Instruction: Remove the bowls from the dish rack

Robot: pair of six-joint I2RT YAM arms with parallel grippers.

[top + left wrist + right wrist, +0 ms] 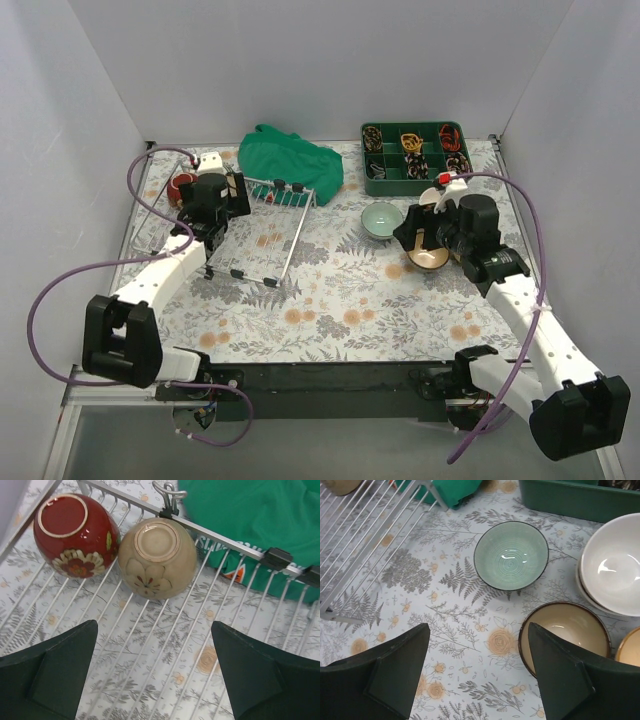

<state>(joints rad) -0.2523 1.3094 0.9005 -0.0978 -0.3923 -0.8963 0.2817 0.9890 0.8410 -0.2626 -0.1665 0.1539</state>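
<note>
Left gripper [154, 647] wide open, empty, hovering over the flat silver wire dish rack [125, 630], just short of two upturned bowls at its far rail. These are a glossy red round ceramic bowl with pale flower marks [75, 532] and a tan round ceramic bowl with a petal motif [157, 557], touching side by side. The step is probably grabbing the tan one, since it sits nearer the jaw centre. To do it well, advance, drop low and pinch at the widest part of the dome. Glazed curved walls likely slip if pinched high. The left finger has little room by the red bowl, and the clip-studded rail is tight behind, so lift straight up. Thin wires give an uneven seat. Crumpled green cloth [250, 515] lies beyond the rail. Right gripper [477, 645] also wide, empty, over the floral-print table cover [460, 680], near unloaded bowls: pale green ribbed bowl [511, 555], cream bowl with dark rim [565, 635], stacked white bowls [615, 565].
</note>
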